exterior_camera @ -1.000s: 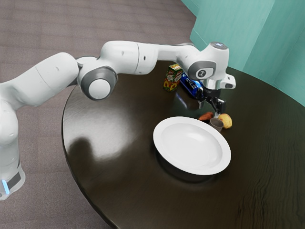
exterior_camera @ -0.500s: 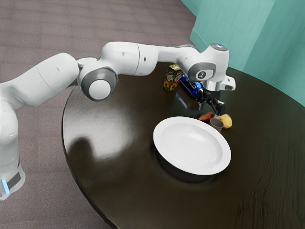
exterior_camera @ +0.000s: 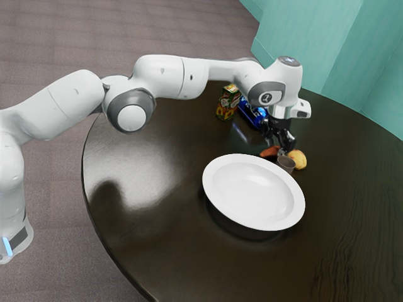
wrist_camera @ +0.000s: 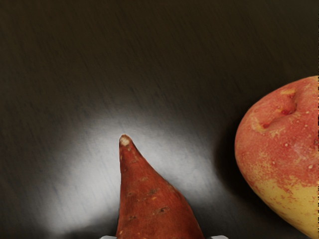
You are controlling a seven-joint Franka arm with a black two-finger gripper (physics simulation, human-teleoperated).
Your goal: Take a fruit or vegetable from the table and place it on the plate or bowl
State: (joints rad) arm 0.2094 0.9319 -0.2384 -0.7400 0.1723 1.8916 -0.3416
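Note:
An orange-brown sweet potato (exterior_camera: 269,152) lies on the dark table just behind the white plate (exterior_camera: 252,189). My gripper (exterior_camera: 279,146) is down over it, with the fingers drawn in against its two sides. In the wrist view the sweet potato's pointed end (wrist_camera: 154,204) juts out from under my hand, still on the table top. A red and yellow fruit (exterior_camera: 298,158) (wrist_camera: 286,159) lies close beside it, on the exterior view's right.
A small brown cup (exterior_camera: 286,165) stands between the fruit and the plate's rim. A juice carton (exterior_camera: 228,102) and a blue packet (exterior_camera: 252,114) stand behind my hand. The round dark table (exterior_camera: 145,176) has open room toward the exterior view's left and front.
My hand has come down onto the sweet potato and the fingers, spread wide a second ago, have drawn in against it. The other things have not moved.

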